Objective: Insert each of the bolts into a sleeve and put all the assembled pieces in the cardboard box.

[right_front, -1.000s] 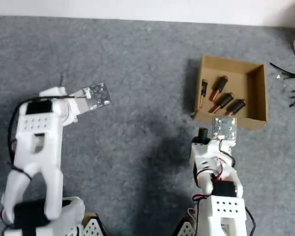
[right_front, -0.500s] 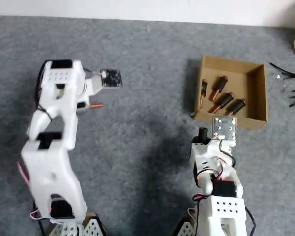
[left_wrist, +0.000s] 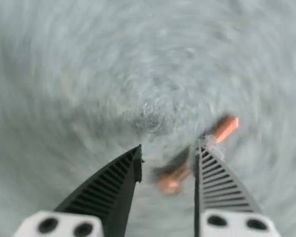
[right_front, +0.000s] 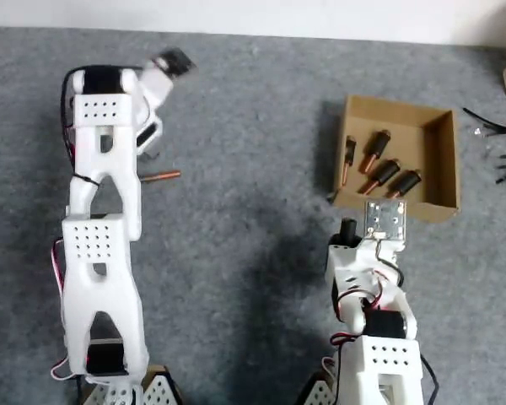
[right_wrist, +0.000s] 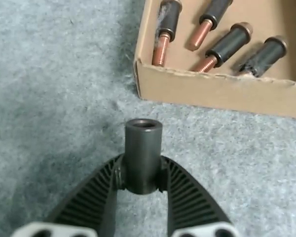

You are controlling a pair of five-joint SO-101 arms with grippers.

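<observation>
Four pieces [right_front: 384, 174] in box [right_front: 451, 160]; fifth sleeve [right_wrist: 143, 153] pinched in right claw [right_wrist: 141, 170], bore outward for last bolt [right_front: 158, 176], on tabletop [right_front: 236, 126] by spread left claw [left_wrist: 167, 148].

No legible text, number, label or sign in any view.
Cardboard box [right_front: 443, 160]: plain brown walls, unprinted where visible.
Sleeve [right_wrist: 143, 155], clamped in the right gripper [right_wrist: 141, 170]: bare dark surface (no stamp can be made out).
Small board [right_front: 384, 219] on the right wrist, high view: markings too small to read.
</observation>
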